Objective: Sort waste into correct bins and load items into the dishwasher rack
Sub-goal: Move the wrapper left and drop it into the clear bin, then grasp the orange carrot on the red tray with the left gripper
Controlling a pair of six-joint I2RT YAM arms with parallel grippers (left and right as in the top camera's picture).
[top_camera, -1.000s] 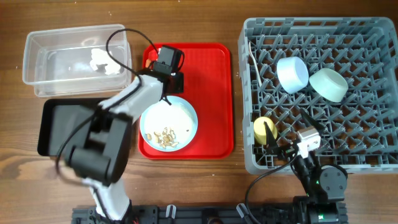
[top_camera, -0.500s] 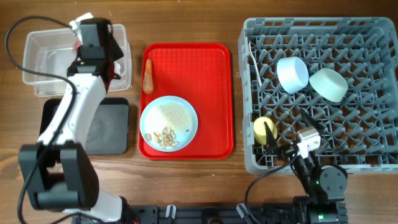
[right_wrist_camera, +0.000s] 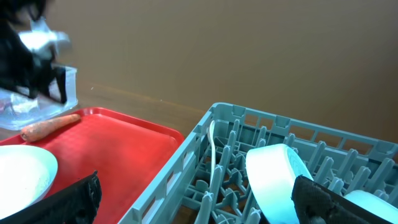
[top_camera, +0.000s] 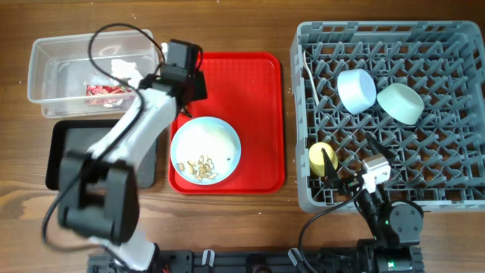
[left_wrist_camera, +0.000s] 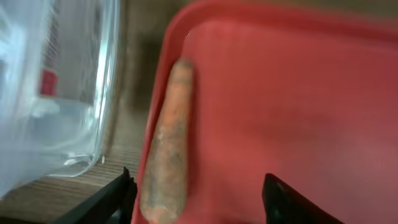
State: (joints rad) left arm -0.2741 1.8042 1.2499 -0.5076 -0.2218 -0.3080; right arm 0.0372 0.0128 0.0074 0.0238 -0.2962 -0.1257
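At the left edge of the red serving tray, the left gripper hangs low over the carrot piece, jaws spread wide and empty. In the wrist view the carrot lies lengthwise against the tray's raised lip. It is nearer the left finger than the right, so it is not centred in the opening. Overhead, the arm hides the carrot altogether.

Waste: the red-and-white wrapper and the crumpled tissue lie in the clear tub. The black tray shows nothing in the part the arm leaves uncovered. Brownish scraps sit on the pale blue plate, which rests on the red tray. A paler patch above them may be rice; I cannot confirm it.

Dishes: the light blue bowl, mint-green bowl, yellow cup and white spoon are in the dishwasher rack. The right gripper sits above the rack's near left corner, jaws wide, holding nothing.

Assessment: the step in hand is the carrot pickup, presumably bound for the black tray. The next move calls for a small shift toward the lip to centre the carrot, then a short descent and a close across its narrow width. The lip crowds the left finger, so a clipped edge or a rolling carrot is the likely fault. The plate remains to be emptied and racked.
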